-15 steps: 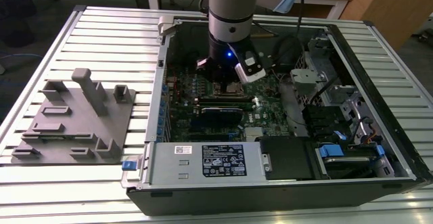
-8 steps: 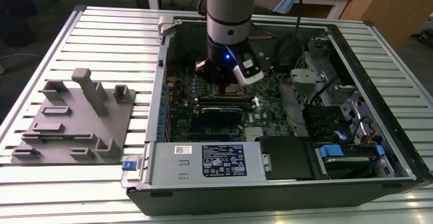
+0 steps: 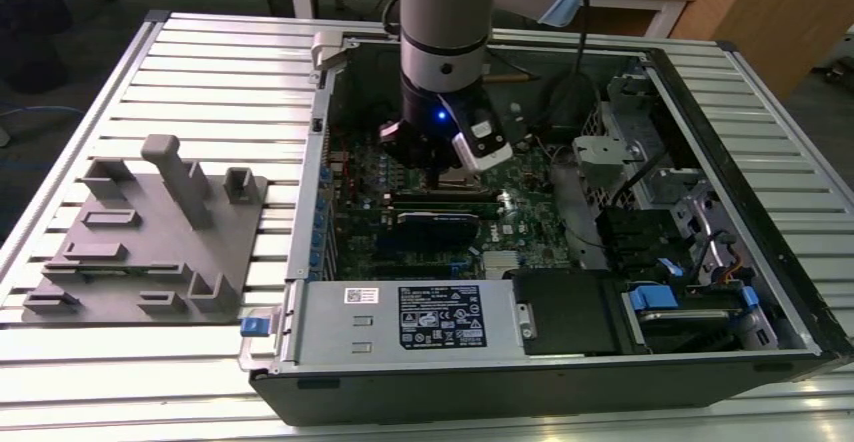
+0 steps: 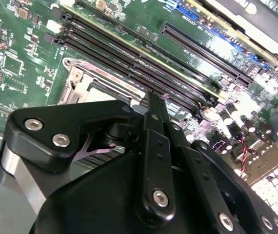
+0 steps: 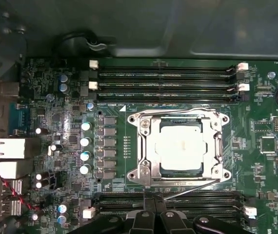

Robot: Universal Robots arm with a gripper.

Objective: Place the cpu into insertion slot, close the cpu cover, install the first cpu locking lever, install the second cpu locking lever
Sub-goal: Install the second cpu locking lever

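Exterior view first: the open computer case [image 3: 694, 72] lies on a slatted table [image 3: 214, 72], and the arm's gripper [image 3: 447, 167] hangs low inside it, over the green motherboard [image 3: 534, 212]. Taking the insertion slot [image 5: 180, 146] as landmark in the first wrist view, the cpu cover [image 5: 144, 141] lies flat on it, its silver frame ringing the window, and the cpu [image 5: 182, 145] sits inside that window, pale metal top up. Memory sticks [image 5: 163, 80] run in long rows on one side of the slot; more rows lie on the other side, with the gripper's black fingers [image 5: 153, 217] reaching over them. A thin locking lever [image 5: 197, 187] slants along the slot's edge nearest the gripper, seemingly not yet latched, though that is hard to judge. The fingertips appear pressed together with nothing between them. The lever is likely stiff, springy wire, slick and thin, best pushed near its free end. The cpu is light and fragile, and the pins beneath it bend easily.
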